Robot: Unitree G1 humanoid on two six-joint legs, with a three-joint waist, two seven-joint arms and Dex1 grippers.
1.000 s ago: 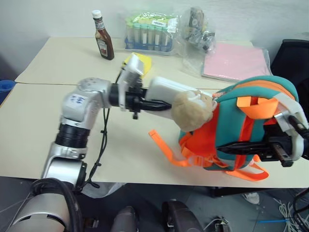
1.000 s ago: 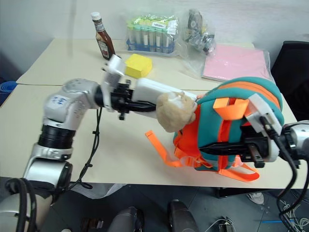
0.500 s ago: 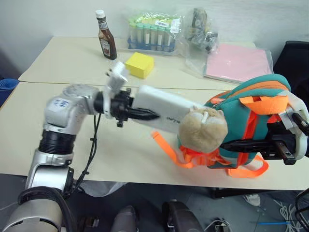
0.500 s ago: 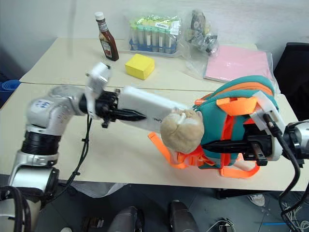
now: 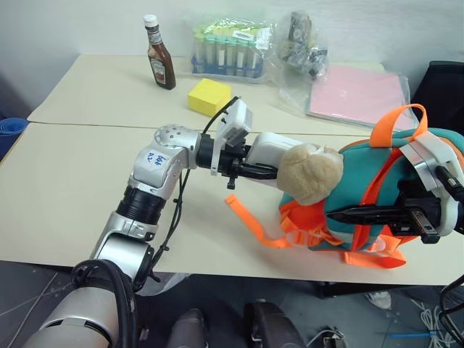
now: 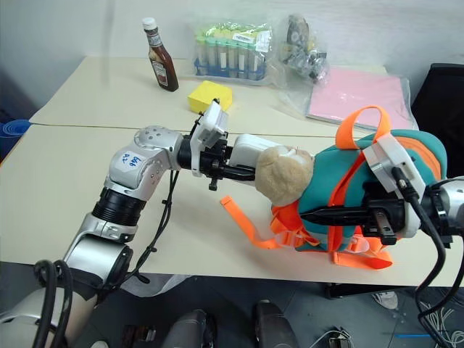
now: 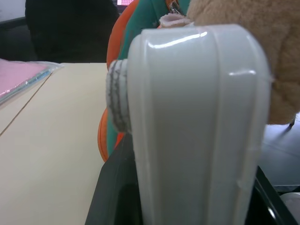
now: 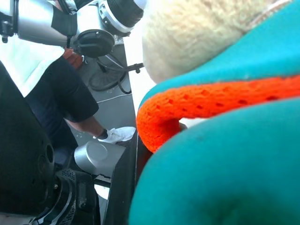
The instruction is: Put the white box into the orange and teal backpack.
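Beige table (image 5: pixel 87 181) below: my left gripper (image 5: pixel 255 170) clamps the white box (image 5: pixel 274 151); right gripper (image 5: pixel 362 214), shut, pinches the orange and teal backpack (image 5: pixel 377 188). Keep the box level, clear the plush head (image 5: pixel 310 172).

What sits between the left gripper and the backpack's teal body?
In the left eye view, the white box held by the left gripper and the tan plush head lie before the backpack.
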